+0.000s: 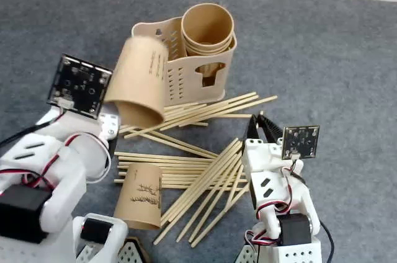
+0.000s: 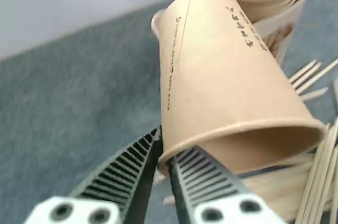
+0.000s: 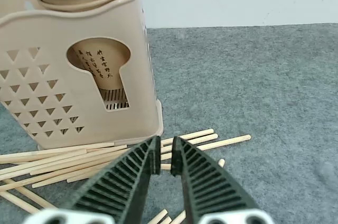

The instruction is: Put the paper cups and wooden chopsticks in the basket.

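Standing toward the far side of the grey table (image 1: 335, 58), the basket (image 1: 192, 80) is upright and holds a nest of stacked cups (image 1: 208, 24) in one compartment. Their rims rise above its wall, and the lowest one shows through the keyhole cut-out in its front. The neighbouring compartment is partly hidden behind the held cup (image 1: 138, 80), so I cannot tell what it holds.

That cup hangs tilted in the air just beside the basket's near corner with its mouth angled down. The left gripper (image 2: 165, 152) is clamped on its rim, one finger inside and one outside.

A lying cup (image 1: 139, 196) rests on its side on the table, its mouth touching the loose chopsticks (image 1: 205, 179). They fan out across the table between the basket's front and the two arm bases.

The right gripper (image 3: 165, 152) sits low over the sticks' far ends, its jaws drawn nearly together with nothing between them.

Bare cloth lies to the right of the basket and the sticks. The table's far edge meets a pale surface close behind the basket.
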